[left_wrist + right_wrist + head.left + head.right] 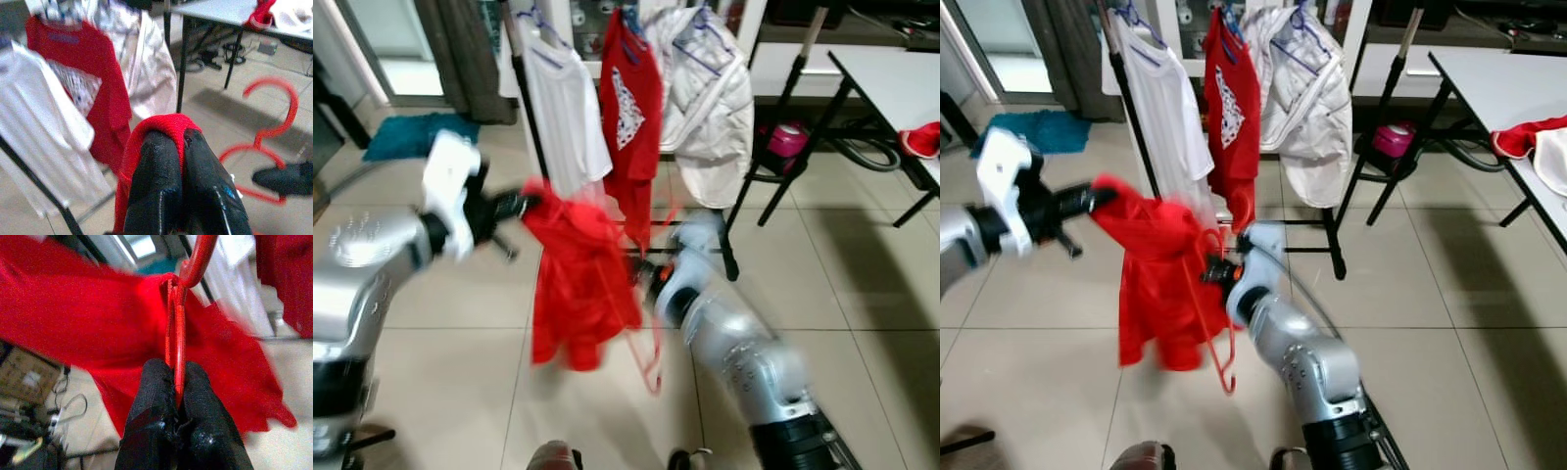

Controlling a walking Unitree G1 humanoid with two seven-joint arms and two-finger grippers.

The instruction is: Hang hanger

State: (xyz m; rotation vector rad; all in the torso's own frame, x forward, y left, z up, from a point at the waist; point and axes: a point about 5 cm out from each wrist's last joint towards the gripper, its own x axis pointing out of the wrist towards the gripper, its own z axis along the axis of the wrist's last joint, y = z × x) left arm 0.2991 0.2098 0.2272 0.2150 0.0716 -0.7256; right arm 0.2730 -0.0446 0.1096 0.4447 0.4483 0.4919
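Right gripper (177, 396) jaws are pinching red hanger (1219, 323), left gripper (182, 161) jaws pinching red garment (1151, 284); opposing pull is risking cloth sliding off before reaching rack (1126, 88).

Hanger (1219, 323): red, thin-framed plastic, with a curved hook (274, 105); held up in mid-air in front of the clothes rack, tilted, one part hanging down below the garment towards the tiled floor.
Hanger grip: frame pinched between the right gripper's (177, 382) closed black fingers.
Garment (1160, 284): red cloth, draped and hanging loose beside and partly over the hanger; blurred.
Garment grip: one upper corner bunched and clamped in the left gripper (182, 147), fingers closed on the fabric.
Garment pose: stretched between the two grippers, the rest drooping.
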